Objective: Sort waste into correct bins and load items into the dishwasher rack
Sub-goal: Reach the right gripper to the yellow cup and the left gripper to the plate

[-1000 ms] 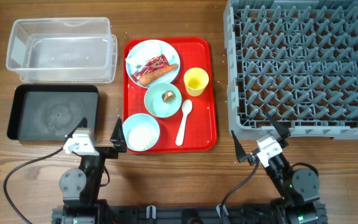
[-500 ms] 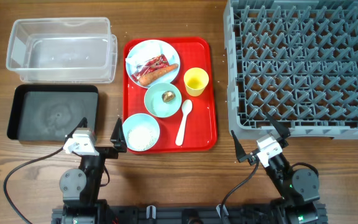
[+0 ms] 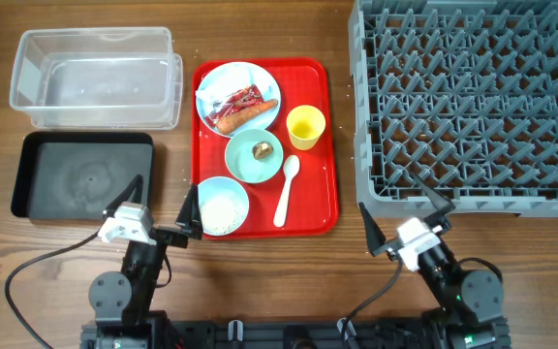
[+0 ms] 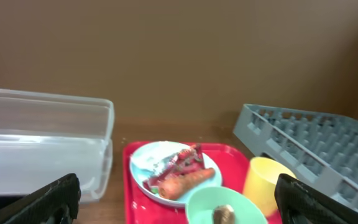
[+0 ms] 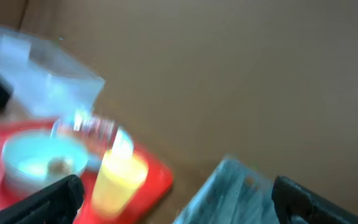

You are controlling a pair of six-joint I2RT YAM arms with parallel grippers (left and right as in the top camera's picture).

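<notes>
L gripper [image 3: 166,186] & R gripper [image 3: 393,197]: slight shift, both wide.

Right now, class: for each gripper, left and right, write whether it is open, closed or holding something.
Left gripper: open, holding nothing.
Right gripper: open, holding nothing.

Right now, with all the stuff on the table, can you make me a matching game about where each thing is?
Things:
1. carrot
2. rice
3. brown food scrap
4. white spoon

Places:
A. in the pale green bowl
B. on the pale blue plate
C. flat on the red tray
D. in the light blue bowl

Pairs: 1-B, 2-D, 3-A, 4-C
</notes>
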